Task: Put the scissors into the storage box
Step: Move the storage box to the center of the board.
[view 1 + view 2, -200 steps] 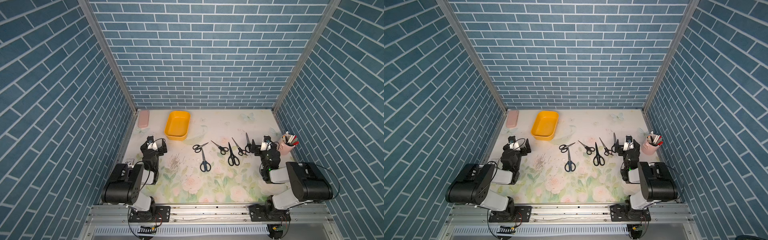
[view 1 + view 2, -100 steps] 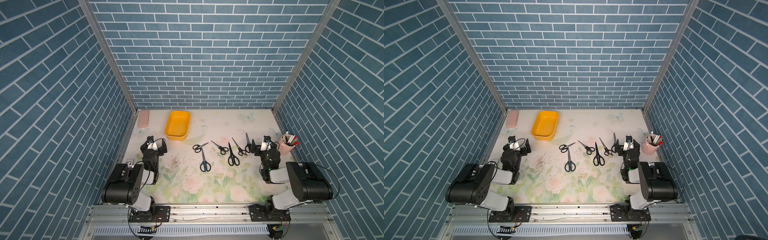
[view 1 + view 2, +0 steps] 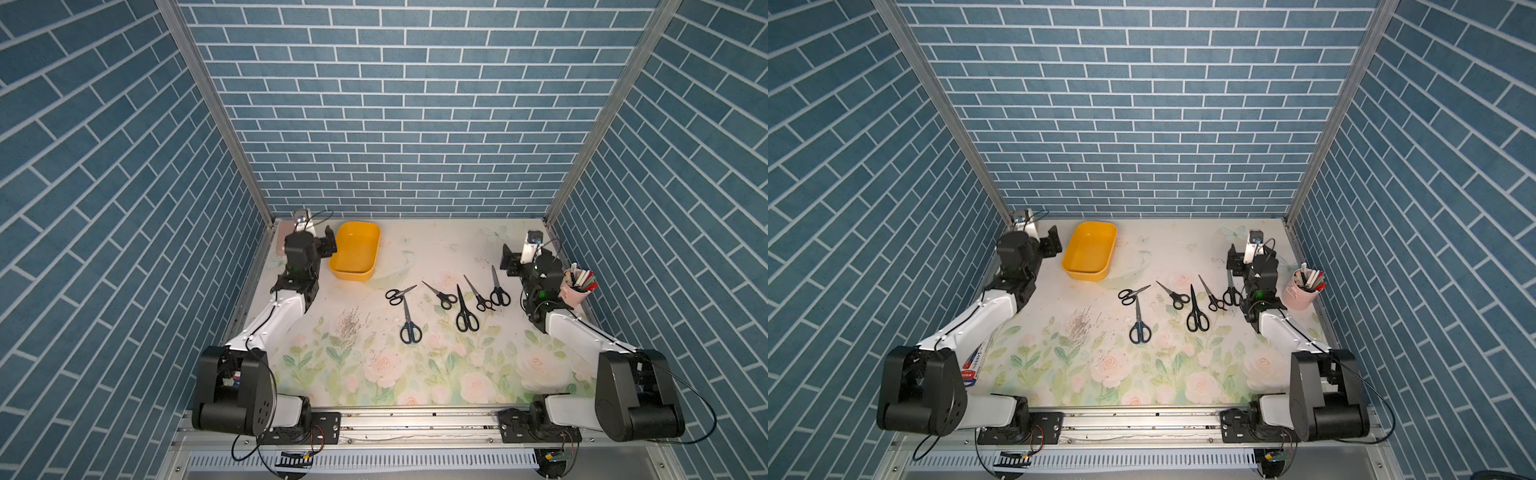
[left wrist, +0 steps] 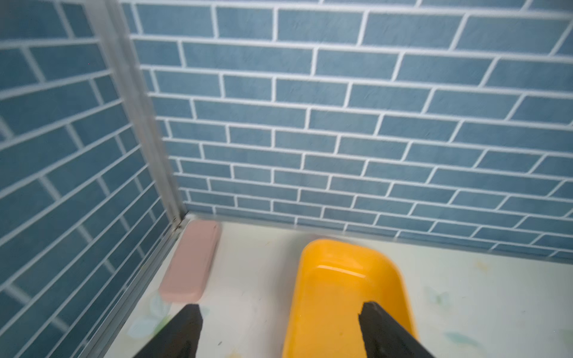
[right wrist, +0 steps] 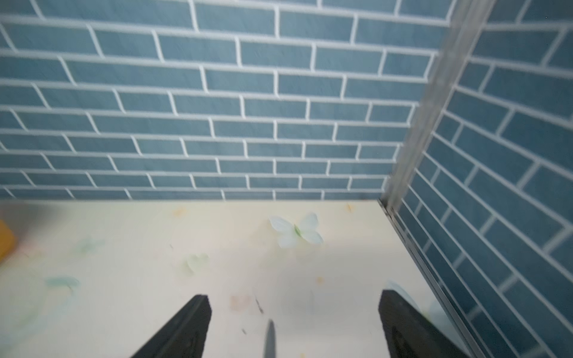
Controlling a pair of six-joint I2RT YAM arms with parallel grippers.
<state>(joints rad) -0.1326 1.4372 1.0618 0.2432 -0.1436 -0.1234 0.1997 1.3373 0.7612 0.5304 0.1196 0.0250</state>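
Note:
Several pairs of black-handled scissors (image 3: 465,311) (image 3: 1196,311) lie side by side on the floral mat, right of centre in both top views. The yellow storage box (image 3: 353,253) (image 3: 1090,253) (image 4: 341,294) sits empty at the back left. My left gripper (image 3: 326,245) (image 3: 1052,243) (image 4: 279,310) hangs open just left of the box, one finger over its near end. At the back right my right gripper (image 3: 509,264) (image 3: 1235,262) (image 5: 293,299) is open above the blade tip (image 5: 270,338) of the rightmost pair (image 3: 498,289). Neither gripper holds anything.
A flat pink case (image 4: 190,263) (image 3: 284,237) lies in the back left corner, partly behind the left arm. A pink pen cup (image 3: 575,289) (image 3: 1302,291) with markers stands against the right wall, close to the right arm. Blue brick walls enclose three sides.
Both arms have stretched out from a folded pose toward the back. The left gripper has come up beside the box, the right one over the rightmost scissors.

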